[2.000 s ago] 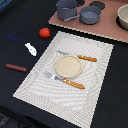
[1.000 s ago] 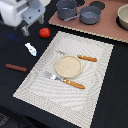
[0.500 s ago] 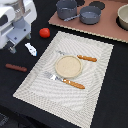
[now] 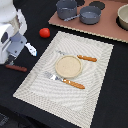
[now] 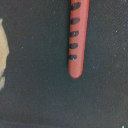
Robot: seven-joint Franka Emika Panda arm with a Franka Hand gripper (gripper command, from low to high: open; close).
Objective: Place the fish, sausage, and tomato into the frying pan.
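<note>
The sausage point(image 4: 16, 68), a thin reddish-brown rod, lies on the black table at the exterior view's left. It runs down the upper middle of the wrist view point(image 5: 76, 40) with dark marks along it. My gripper point(image 4: 11, 59) hangs just above its end; its fingers are too blurred to read and do not show in the wrist view. The small white fish point(image 4: 31, 49) lies beside the gripper. The red tomato point(image 4: 44, 32) sits further back. The blue-grey frying pan point(image 4: 90, 15) stands on the brown board at the back.
A dark grey pot point(image 4: 66, 8) stands next to the pan, and a beige bowl point(image 4: 123, 16) at the back right. A striped placemat point(image 4: 95, 75) carries a tan plate point(image 4: 68, 66) and two orange-handled pieces of cutlery point(image 4: 74, 84).
My arm has come in from the back of the exterior view's left and moved forward and down, from over the fish to just above the sausage. The objects have not moved.
</note>
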